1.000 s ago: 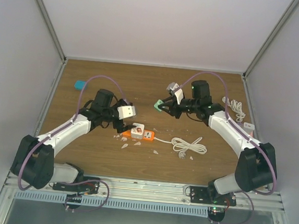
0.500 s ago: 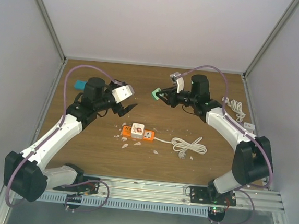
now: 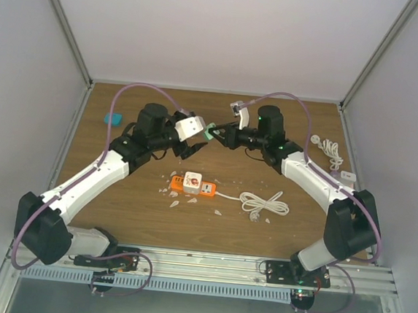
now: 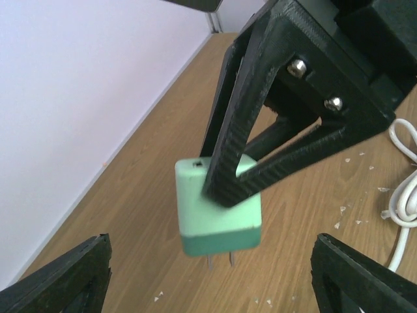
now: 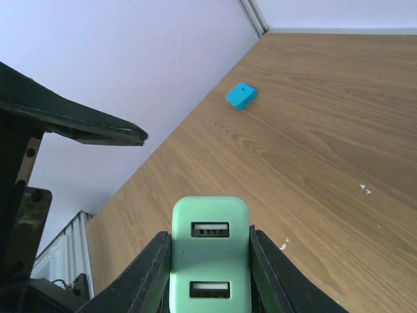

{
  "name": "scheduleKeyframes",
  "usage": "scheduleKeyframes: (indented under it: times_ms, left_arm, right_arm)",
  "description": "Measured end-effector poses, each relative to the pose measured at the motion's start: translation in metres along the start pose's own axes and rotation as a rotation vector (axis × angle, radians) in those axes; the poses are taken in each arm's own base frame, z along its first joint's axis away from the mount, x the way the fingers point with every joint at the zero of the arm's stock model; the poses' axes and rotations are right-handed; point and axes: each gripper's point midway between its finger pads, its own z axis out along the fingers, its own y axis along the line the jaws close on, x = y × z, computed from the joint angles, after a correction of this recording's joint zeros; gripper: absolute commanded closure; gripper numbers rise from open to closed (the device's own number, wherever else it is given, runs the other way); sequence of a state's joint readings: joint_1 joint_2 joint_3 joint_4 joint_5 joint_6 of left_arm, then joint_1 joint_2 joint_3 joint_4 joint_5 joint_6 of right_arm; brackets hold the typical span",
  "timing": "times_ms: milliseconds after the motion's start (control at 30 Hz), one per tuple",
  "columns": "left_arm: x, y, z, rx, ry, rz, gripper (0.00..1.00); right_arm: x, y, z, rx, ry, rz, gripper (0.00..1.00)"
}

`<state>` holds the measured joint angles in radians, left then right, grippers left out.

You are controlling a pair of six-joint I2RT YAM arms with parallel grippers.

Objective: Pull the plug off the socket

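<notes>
**While the plug hangs clear of the strip, two grippers meet above the table**

Although the task concerns a socket, the green plug [image 3: 209, 133] is not in one: it is up in the air over the middle of the table [image 3: 130, 215], with its two metal prongs bare and pointing down in the left wrist view. From the right wrist camera its two USB ports face the lens. The right gripper [image 3: 215, 134] reaches in from 3 o'clock and is clamped on the plug's sides, one black finger against each flank.

At roughly 7 o'clock from the plug, just beside it, is the left gripper [image 3: 193, 148]. Its jaws are spread wide and carry nothing. In its own camera, its fingertips [image 4: 71, 277] sit at the lower corners, with the plug [image 4: 218, 218] ahead of the gap and neither one touching it.

Down on the wood, at about 6 o'clock from the plug, lies the orange and white power strip [image 3: 192, 184]. Small white chips [image 3: 174, 203] are scattered around it. Its white cord [image 3: 263, 203] runs off to 3 o'clock and ends in a loose coil.

Well apart, at 9 o'clock from the plug and near the table's left edge, lies a blue block [image 3: 112, 118]. A second cord [image 3: 332, 149] lies bundled near the right edge.
</notes>
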<state>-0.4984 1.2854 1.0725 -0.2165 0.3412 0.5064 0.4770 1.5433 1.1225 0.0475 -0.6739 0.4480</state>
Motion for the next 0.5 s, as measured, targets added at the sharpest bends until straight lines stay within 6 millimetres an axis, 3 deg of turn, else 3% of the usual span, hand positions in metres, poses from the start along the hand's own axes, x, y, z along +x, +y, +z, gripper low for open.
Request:
scheduleKeyframes:
  times_ms: [500]
  left_arm:
    - [0.008,-0.010,0.024,-0.005,0.066,0.043,0.45]
  right_arm:
    - [0.000,0.009,0.006,-0.009,-0.007,0.062,0.90]
